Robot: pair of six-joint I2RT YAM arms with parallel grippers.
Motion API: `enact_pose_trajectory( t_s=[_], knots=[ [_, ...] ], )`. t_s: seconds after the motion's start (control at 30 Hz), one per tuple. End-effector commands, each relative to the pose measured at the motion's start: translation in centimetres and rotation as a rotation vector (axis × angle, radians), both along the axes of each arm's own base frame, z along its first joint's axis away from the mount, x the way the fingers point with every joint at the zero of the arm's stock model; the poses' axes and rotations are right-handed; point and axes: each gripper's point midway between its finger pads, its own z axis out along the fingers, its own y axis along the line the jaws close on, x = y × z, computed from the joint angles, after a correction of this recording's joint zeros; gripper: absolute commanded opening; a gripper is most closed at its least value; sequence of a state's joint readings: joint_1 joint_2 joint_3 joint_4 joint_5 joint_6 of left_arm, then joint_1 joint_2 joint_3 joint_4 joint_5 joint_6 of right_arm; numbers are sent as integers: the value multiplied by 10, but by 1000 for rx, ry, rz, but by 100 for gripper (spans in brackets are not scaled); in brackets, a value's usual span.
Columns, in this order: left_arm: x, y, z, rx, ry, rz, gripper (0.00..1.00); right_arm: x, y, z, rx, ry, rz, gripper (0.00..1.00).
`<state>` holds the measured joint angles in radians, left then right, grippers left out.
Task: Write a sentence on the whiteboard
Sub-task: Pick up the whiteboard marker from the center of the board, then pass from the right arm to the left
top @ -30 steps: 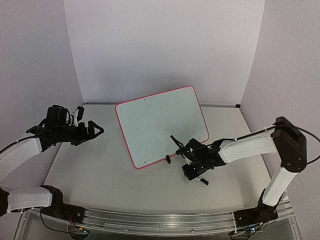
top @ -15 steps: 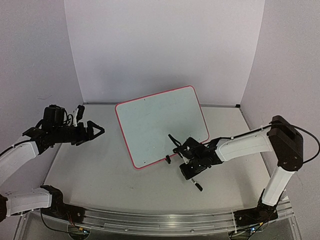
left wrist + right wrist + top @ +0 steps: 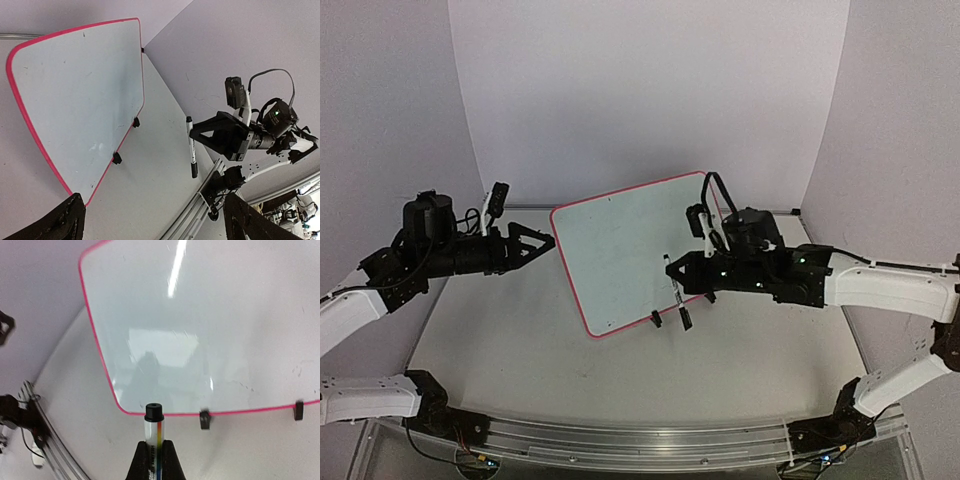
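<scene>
Marker pinched in right claw, left claw spread wide

Top camera looks down; wrist cameras share the whiteboard.

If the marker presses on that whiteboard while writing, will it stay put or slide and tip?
The whiteboard looks thin and rigid, so probably light. It seems to sit on just two small clip feet on a smooth table, so pressure could slide or rock it. The left fingers are open, not clamping it.
</scene>
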<state>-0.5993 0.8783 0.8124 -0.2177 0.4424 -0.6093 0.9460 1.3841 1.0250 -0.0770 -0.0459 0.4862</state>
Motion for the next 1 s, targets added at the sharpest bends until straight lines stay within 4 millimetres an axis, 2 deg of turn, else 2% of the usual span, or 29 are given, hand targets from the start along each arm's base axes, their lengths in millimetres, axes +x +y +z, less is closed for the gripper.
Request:
enact_pose_trajectory(
  t_s=[0.0,0.1,0.2,0.27,0.37,0.63,0.97],
  knots=[
    [-6,-48,55,-138,-129,-77,95,6,25,97,337,-130,-19,0],
    [-17,-88,66,-178,-175,-173,97,4,33,130,467,-181,-19,0],
    [-31,-121,69,-235,-172,-280,97,3,40,146,568,-179,-5,0],
    [-35,-135,66,-264,-156,-324,97,1,43,156,624,-176,3,0],
    [-34,-144,59,-266,-139,-332,94,0,42,166,675,-181,-4,0],
    [-40,-157,50,-263,-119,-376,49,6,27,170,708,-202,-82,0],
    [-39,-162,46,-264,-112,-385,8,9,24,162,705,-190,-113,0]
  ],
)
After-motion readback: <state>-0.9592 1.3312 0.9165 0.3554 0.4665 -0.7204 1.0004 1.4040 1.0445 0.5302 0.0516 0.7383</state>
